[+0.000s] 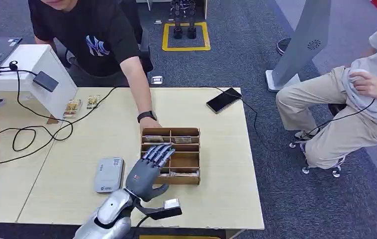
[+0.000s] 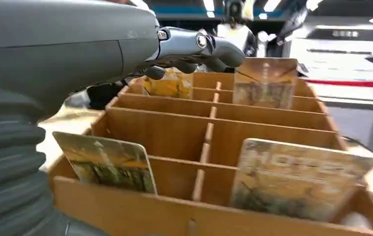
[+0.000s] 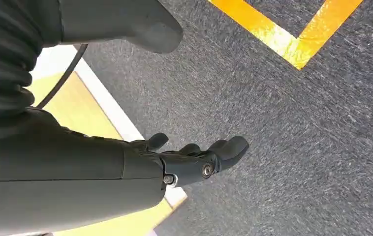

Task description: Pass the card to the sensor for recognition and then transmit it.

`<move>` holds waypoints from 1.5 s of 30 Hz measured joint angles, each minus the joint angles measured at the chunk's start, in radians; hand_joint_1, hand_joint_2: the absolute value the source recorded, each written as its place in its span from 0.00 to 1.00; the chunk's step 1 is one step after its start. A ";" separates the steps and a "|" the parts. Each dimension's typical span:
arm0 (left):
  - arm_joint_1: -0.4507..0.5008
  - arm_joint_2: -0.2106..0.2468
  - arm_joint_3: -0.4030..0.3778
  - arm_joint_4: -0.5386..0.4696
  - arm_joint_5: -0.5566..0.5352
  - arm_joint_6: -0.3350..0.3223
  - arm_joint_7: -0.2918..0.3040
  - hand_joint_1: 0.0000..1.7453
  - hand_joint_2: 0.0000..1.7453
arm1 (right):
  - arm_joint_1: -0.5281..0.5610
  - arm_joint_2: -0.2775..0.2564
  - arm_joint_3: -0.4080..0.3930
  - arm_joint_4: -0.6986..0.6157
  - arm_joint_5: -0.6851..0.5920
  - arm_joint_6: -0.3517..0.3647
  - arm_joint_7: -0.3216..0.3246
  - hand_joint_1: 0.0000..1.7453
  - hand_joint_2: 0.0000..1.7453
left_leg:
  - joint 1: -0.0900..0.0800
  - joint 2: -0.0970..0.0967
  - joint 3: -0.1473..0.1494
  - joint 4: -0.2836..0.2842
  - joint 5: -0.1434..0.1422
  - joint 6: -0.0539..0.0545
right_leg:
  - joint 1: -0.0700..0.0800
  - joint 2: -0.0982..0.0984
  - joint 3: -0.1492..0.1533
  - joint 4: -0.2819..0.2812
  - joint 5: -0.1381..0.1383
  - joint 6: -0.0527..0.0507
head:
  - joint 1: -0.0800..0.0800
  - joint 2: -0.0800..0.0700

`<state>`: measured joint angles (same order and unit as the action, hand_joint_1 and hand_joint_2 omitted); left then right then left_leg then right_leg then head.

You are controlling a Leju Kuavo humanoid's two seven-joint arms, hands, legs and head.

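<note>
In the head view the left hand [image 1: 149,172] covers the near left compartments of the wooden card box [image 1: 191,133], so whatever stands under its fingers [image 1: 159,153] cannot be told — the cards [image 1: 152,139] in the far row are too small to read. The left wrist view blurs the print on the nearest cards [image 2: 107,161], and the frame's edge cuts off the box's near wall [image 2: 125,214]. The seated person [image 1: 102,45] is cut off at the top edge

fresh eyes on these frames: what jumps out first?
The robot's left hand, fingers spread, hovering over the wooden divider box mid-table, with picture cards standing in its slots. A person's hand reaches to the box's far edge. The grey card sensor lies left of the box.
</note>
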<state>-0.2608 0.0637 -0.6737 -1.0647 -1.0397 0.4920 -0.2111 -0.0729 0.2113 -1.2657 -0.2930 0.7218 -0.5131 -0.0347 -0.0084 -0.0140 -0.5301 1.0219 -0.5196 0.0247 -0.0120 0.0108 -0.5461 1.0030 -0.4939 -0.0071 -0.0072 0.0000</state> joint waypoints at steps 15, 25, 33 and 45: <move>0.004 -0.003 0.000 0.015 -0.101 0.194 0.075 0.00 1.00 | 0.000 0.000 0.000 0.004 0.000 -0.004 0.010 0.00 1.00 | 0.000 0.000 0.000 0.000 0.000 0.000 | 0.000 0.000 0.000 0.000 0.000 0.000 | 0.000 0.000; 0.013 -0.003 0.001 0.015 -0.123 0.187 0.063 0.00 1.00 | 0.000 0.000 0.000 0.005 0.000 -0.004 0.013 0.00 1.00 | 0.000 0.000 0.000 0.000 0.000 0.000 | 0.000 0.000 0.000 0.000 0.000 0.000 | 0.000 0.000; 0.009 -0.002 0.001 0.043 -0.251 0.188 0.149 0.00 1.00 | 0.000 0.000 0.000 0.006 0.005 -0.004 0.013 0.00 1.00 | 0.000 0.000 0.000 0.000 0.000 0.000 | 0.000 0.000 0.000 0.000 0.000 0.000 | 0.000 0.000; 0.001 -0.002 0.001 0.102 -0.294 0.194 0.201 0.00 1.00 | 0.000 0.000 0.000 0.007 0.008 -0.004 0.018 0.00 1.00 | 0.000 0.000 0.000 0.000 0.000 0.000 | 0.000 0.000 0.000 0.000 0.000 0.000 | 0.000 0.000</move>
<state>-0.2596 0.0622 -0.6729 -0.9624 -1.3340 0.6859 -0.0103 -0.0724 0.2113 -1.2657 -0.2861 0.7298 -0.5169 -0.0172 -0.0082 -0.0140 -0.5301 1.0219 -0.5195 0.0247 -0.0120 0.0107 -0.5461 1.0030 -0.4939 -0.0072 -0.0073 0.0000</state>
